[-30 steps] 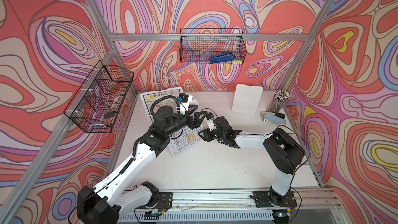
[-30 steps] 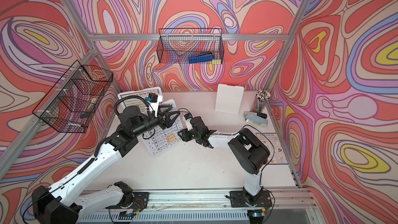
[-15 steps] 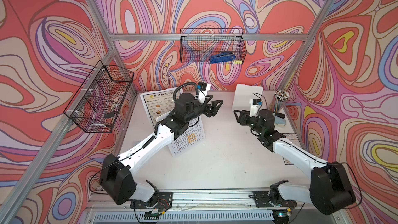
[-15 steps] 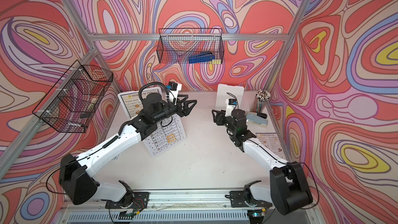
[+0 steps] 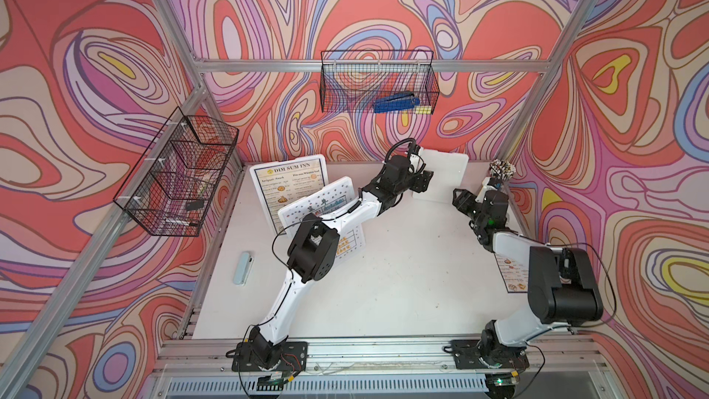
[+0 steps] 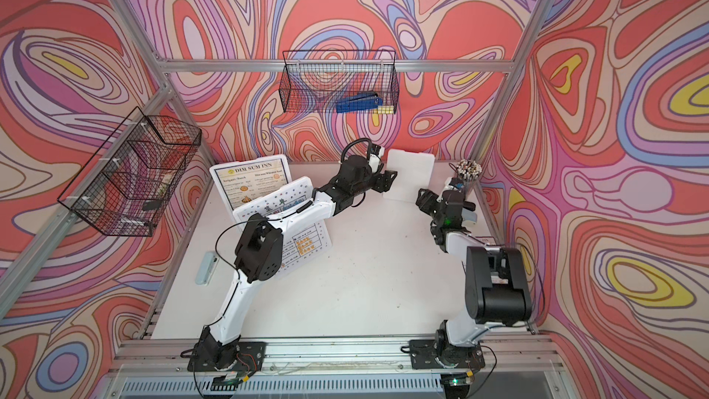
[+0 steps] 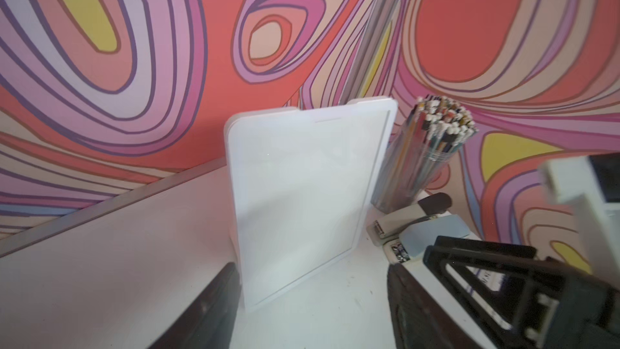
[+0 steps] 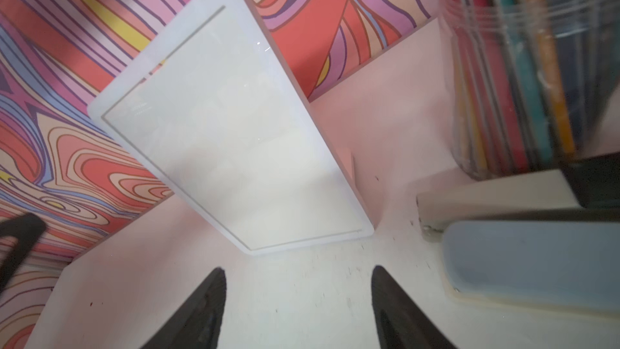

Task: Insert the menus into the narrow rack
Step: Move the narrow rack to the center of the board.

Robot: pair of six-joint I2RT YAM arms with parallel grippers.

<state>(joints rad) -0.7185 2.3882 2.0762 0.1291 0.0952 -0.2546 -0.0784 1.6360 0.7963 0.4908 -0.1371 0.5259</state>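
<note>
None of the menus has been put away; all three are out on the table. The large Dim Sum Inn menu sits at the far left. The white menu with the dotted border overlaps its near right corner and runs under the left arm. The smaller menu lies at the right edge, partly hidden behind the right arm.

At the far side, right of centre, a slim white stand is upright. I take it for the narrow rack, though one of the wire baskets on the walls could be meant instead. It looks blank and empty.

Both arms reach toward the stand. The left fingers are spread wide with nothing in them, close by the stand's near left edge. I cannot tell whether they touch it. The right fingers are apart too and hold nothing. They point at the stand from its right, near a cup of pens and a stapler.

By my reckoning nothing of the job is done. There are three menus to pick up and slide in, and neither arm has one in hand.
</note>
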